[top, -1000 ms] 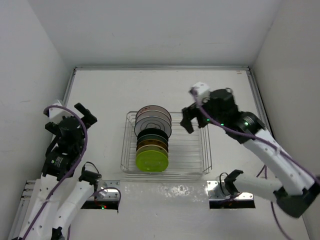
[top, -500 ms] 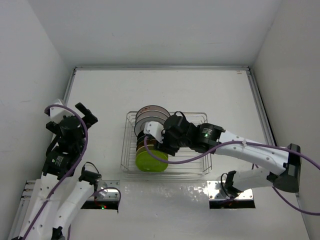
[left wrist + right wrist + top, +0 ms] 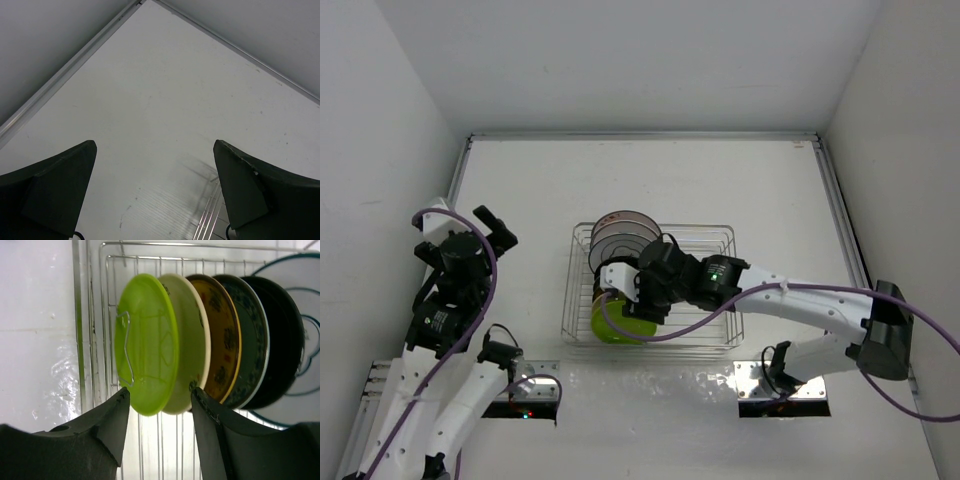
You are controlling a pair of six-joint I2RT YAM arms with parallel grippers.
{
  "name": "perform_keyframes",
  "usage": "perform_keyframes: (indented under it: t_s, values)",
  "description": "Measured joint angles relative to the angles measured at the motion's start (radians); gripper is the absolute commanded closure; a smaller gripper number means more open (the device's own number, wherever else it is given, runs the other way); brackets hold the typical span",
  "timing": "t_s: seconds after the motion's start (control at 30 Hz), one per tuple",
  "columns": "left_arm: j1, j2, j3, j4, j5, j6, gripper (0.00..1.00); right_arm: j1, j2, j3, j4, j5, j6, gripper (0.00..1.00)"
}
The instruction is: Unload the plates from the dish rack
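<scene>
The silver wire dish rack (image 3: 730, 290) stands mid-table with a row of upright plates (image 3: 625, 245). In the right wrist view the row runs lime green plate (image 3: 145, 340), cream plate (image 3: 192, 345), amber patterned (image 3: 222, 340), teal patterned (image 3: 252, 350), black (image 3: 282, 350), white with grey rings (image 3: 305, 300). My right gripper (image 3: 160, 390) reaches over the rack's near end (image 3: 635, 300), its fingers closing toward the green plate's face and the cream plate's back, so both rims sit between them. My left gripper (image 3: 490, 228) hangs open left of the rack (image 3: 154, 143), holding nothing.
The rack's wire wall (image 3: 107, 300) runs close beside the lime green plate. A corner of the rack (image 3: 210, 220) shows low in the left wrist view. White walls enclose the table on three sides.
My right arm swung from beside the rack's right wall to its near end, and its jaws narrowed around the two front plates. The left arm stayed put.
</scene>
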Motion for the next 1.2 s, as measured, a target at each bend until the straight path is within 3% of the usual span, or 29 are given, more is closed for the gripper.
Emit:
perform_keyframes:
  t_s: [0.33, 0.5, 0.53, 0.93, 1.2]
  values:
    - [0.0, 0.0, -0.003, 0.002, 0.013, 0.004, 0.0, 0.0, 0.085, -0.001, 0.065, -0.036, -0.026, 0.49]
    - [0.0, -0.002, -0.003, 0.006, 0.021, 0.006, 0.0, 0.0, 0.118, -0.001, 0.083, -0.046, -0.032, 0.6]
    - [0.0, -0.003, -0.003, 0.007, 0.023, 0.007, 0.0, 0.0, 0.127, -0.001, 0.083, -0.047, -0.032, 0.67]
    - [0.0, -0.008, -0.008, 0.008, 0.031, 0.007, 0.0, 0.0, 0.146, -0.001, 0.126, -0.008, -0.032, 0.99]
    - [0.0, -0.009, -0.009, 0.008, 0.031, 0.007, 0.0, 0.001, 0.145, 0.004, 0.114, 0.051, -0.019, 1.0]
